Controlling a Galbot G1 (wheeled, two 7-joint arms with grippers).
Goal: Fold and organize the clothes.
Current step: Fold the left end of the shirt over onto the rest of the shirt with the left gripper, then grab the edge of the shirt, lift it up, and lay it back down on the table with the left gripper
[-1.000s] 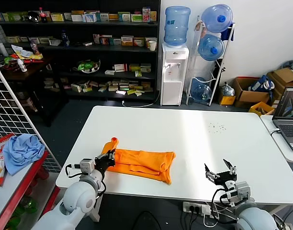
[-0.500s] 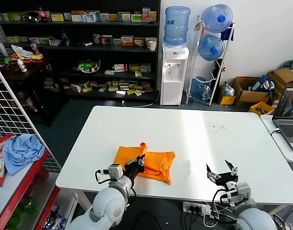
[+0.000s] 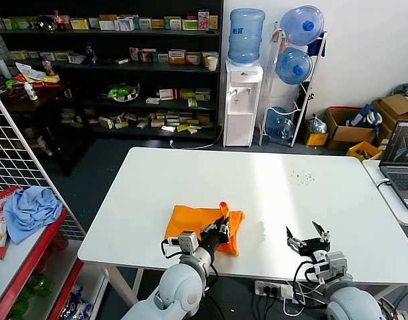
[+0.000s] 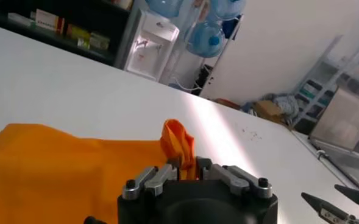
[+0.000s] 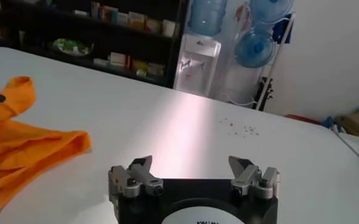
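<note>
Orange T-shirt (image 3: 201,221) folded further across the table (image 3: 271,180)
Its edge is being released by the left gripper (image 3: 220,230), carried rightward since earlier; the right gripper (image 3: 309,241) is held spread, idle.

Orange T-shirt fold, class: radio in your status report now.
Left gripper opening on orange T-shirt, releasing pinched edge over the folded pile. Right gripper open, idle near table front edge. Nothing in the way.

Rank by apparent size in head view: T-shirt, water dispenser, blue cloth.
1. T-shirt, being released by the left tool
2. Water dispenser, about the same as the T-shirt; farther off, so unsure
3. Blue cloth
</note>
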